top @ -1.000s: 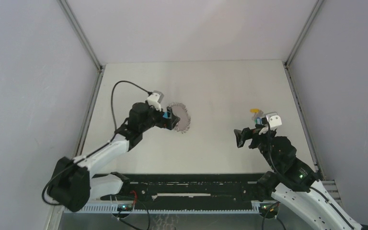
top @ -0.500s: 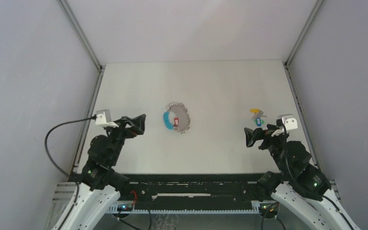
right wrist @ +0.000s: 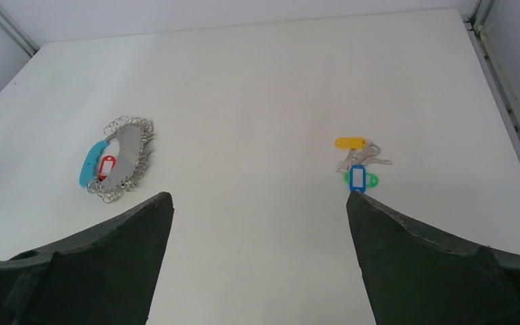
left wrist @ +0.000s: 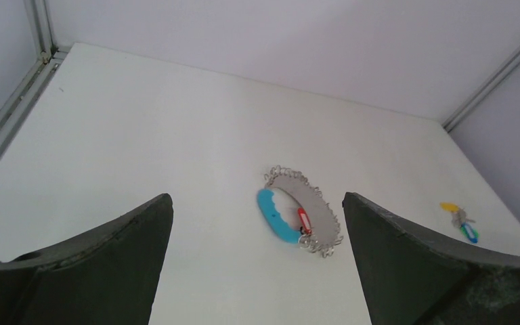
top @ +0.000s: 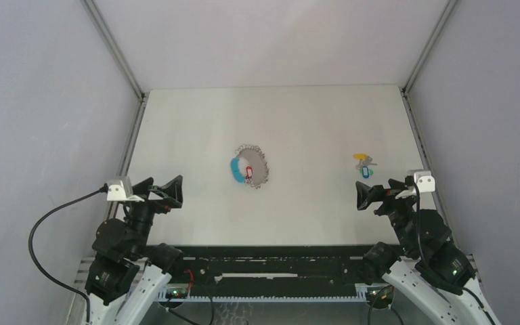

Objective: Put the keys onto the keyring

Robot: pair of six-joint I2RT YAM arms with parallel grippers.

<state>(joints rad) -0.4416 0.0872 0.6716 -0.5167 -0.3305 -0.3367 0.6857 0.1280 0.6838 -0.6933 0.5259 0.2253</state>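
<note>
The keyring (top: 257, 166) lies flat on the white table left of centre, a silvery loop with a bright blue curved segment (top: 233, 169). A red-headed key (top: 248, 171) rests inside the loop against that segment. The yellow key (top: 359, 156) and the blue-teal key (top: 365, 172) lie together at the right. My left gripper (top: 164, 184) hangs open near the table's front left, well short of the keyring (left wrist: 311, 203). At the front right my right gripper (top: 378, 191) is open and empty, just in front of the blue-teal key (right wrist: 357, 177) and the yellow one (right wrist: 350, 143).
White walls with metal corner rails (top: 114, 47) enclose the table on three sides. A black rail with cable ducting (top: 264, 261) runs along the near edge between the arm bases.
My left arm has pulled back from the keyring to the front left, uncovering the blue segment and the red key. The right arm has shifted slightly to the right.
</note>
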